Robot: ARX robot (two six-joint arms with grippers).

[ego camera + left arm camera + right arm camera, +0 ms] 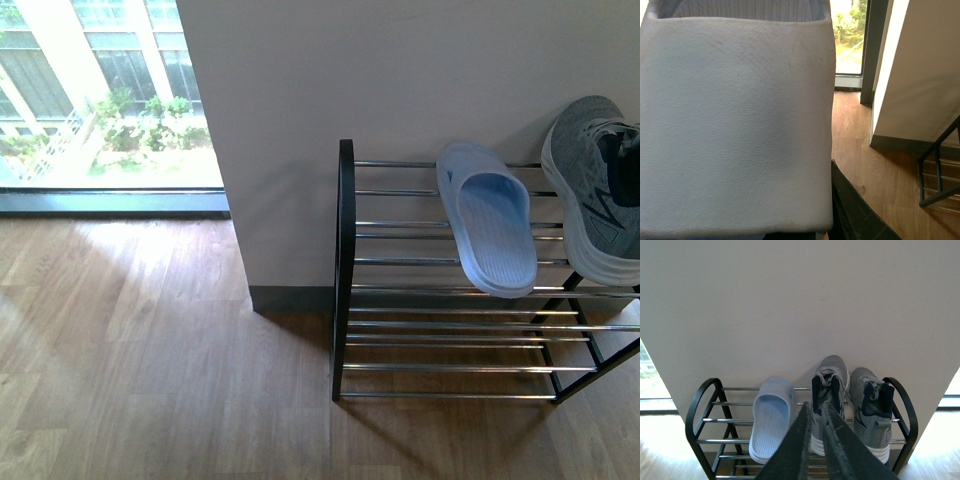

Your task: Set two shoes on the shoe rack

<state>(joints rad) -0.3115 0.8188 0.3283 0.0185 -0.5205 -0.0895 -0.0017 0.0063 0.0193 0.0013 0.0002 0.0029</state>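
So, working from your left: the left gripper (790, 235) looks clamped on the second pale blue slide (735, 125), which fills its wrist view, though you cannot see the jaws themselves. On the shoe rack (345, 270), the top tier carries the first slide (487, 232) towards its left end, then both grey sneakers (829, 400) side by side. Your right gripper (821, 440) hangs in front of the rack with its jaws nearly together, holding nothing. Judging by this, only the held slide is left to set down.
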